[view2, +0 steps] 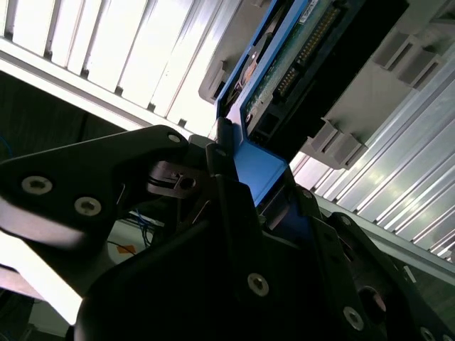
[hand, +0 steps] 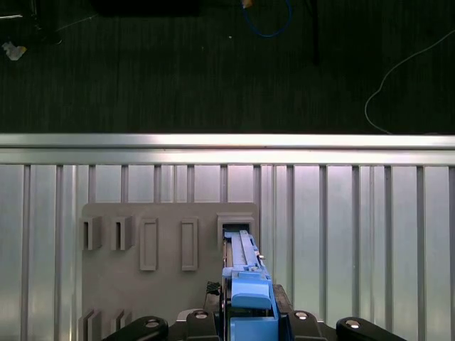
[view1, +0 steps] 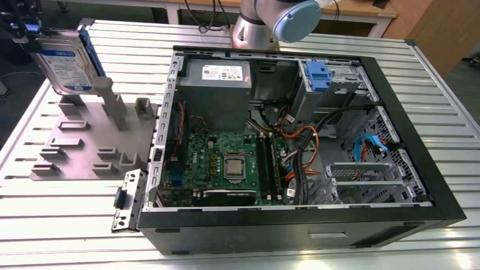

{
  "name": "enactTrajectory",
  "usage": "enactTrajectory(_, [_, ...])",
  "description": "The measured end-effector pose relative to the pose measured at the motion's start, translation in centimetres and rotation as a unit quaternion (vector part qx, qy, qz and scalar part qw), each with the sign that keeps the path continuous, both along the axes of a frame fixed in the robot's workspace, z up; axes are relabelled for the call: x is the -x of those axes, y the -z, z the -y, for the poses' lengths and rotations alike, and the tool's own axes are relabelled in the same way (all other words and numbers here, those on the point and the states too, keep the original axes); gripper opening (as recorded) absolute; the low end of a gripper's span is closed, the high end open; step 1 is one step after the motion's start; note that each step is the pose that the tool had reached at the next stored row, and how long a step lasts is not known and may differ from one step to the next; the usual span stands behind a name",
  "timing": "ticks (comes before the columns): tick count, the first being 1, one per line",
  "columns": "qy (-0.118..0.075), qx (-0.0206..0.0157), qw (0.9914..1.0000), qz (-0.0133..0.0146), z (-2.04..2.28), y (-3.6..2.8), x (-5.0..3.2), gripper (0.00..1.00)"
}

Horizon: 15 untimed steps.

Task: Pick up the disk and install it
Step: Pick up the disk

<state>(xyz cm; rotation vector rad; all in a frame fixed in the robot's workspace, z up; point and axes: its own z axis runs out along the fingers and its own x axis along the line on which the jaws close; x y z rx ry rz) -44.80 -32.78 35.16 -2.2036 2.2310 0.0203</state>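
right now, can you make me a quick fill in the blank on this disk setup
The tool is shut on the ___ carrier frame of the disk. The disk is to the exterior view's ___ of the computer case. The motherboard inside the case is ___.
Missing words: blue; left; green.

One disk, one grey rack, one open computer case.

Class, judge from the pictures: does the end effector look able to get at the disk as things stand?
Probably yes: the end effector appears shut on the blue frame of the disk, above the grey rack, with nothing between them.
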Motion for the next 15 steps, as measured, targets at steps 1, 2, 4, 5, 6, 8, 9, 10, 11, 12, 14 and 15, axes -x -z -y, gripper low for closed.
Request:
enactTrajectory(1, [0.0, 0.0, 1.0, 0.0, 0.0, -0.01, 0.0, 0.37])
enactTrajectory(2, [0.0, 0.0, 1.0, 0.0, 0.0, -0.03, 0.0, 0.37])
enactTrajectory(4, [0.0, 0.0, 1.0, 0.0, 0.0, -0.06, 0.0, 0.37])
enactTrajectory(5, [0.0, 0.0, 1.0, 0.0, 0.0, -0.08, 0.0, 0.37])
enactTrajectory(6, [0.0, 0.0, 1.0, 0.0, 0.0, -0.1, 0.0, 0.37])
enactTrajectory(8, [0.0, 0.0, 1.0, 0.0, 0.0, -0.14, 0.0, 0.37])
enactTrajectory(9, [0.0, 0.0, 1.0, 0.0, 0.0, -0.17, 0.0, 0.37])
enactTrajectory(10, [0.0, 0.0, 1.0, 0.0, 0.0, -0.19, 0.0, 0.37])
enactTrajectory(11, [0.0, 0.0, 1.0, 0.0, 0.0, -0.21, 0.0, 0.37])
enactTrajectory(12, [0.0, 0.0, 1.0, 0.0, 0.0, -0.5, 0.0, 0.37])
enactTrajectory(14, [0.0, 0.0, 1.0, 0.0, 0.0, -0.75, 0.0, 0.37])
enactTrajectory(15, [0.0, 0.0, 1.0, 0.0, 0.0, -0.76, 0.0, 0.37])
